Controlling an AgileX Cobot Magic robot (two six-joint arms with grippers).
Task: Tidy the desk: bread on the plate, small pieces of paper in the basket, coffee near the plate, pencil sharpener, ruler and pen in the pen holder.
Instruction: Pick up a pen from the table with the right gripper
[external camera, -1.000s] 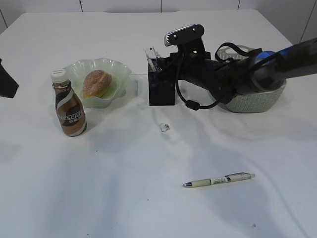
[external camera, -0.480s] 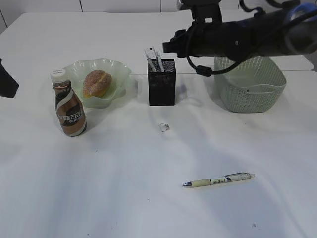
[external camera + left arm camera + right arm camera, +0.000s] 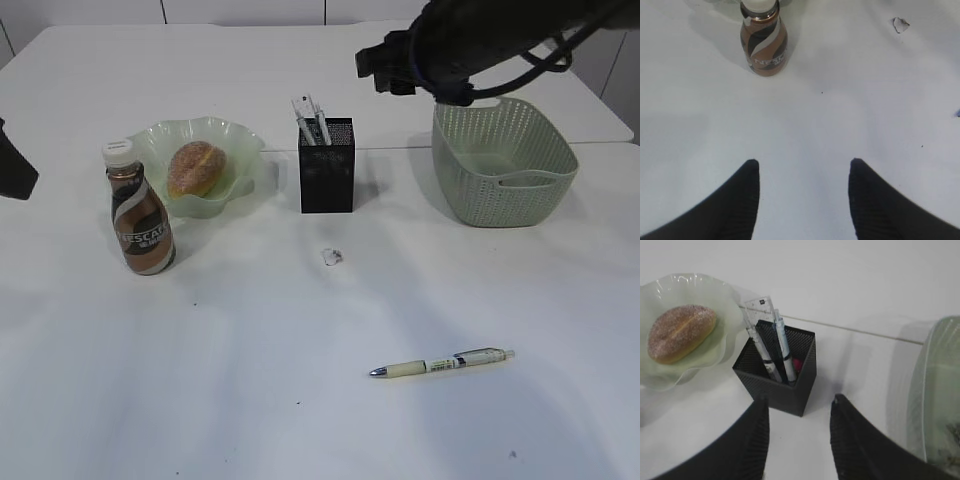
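The pen (image 3: 442, 363) lies on the near table (image 3: 250, 400), well apart from both pincers. The right pincer (image 3: 799, 412) hangs empty and parted above the pen holder (image 3: 778, 371); the left pincer (image 3: 804, 175) gapes empty too.

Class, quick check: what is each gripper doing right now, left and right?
Left gripper: jaws open, holding nothing, above bare desk.
Right gripper: jaws open, empty, above the pen holder.

Above the basket (image 3: 505, 165), the right arm (image 3: 480, 35) is a thick black tube with a boxy black block at its tip and thin black cables looping beneath it. Each pincer has two matte black, finely ribbed fingers with rounded tips: left pincer (image 3: 804, 170), right pincer (image 3: 799, 405). A black wedge of the left arm (image 3: 15, 165) shows to the left of the coffee bottle.
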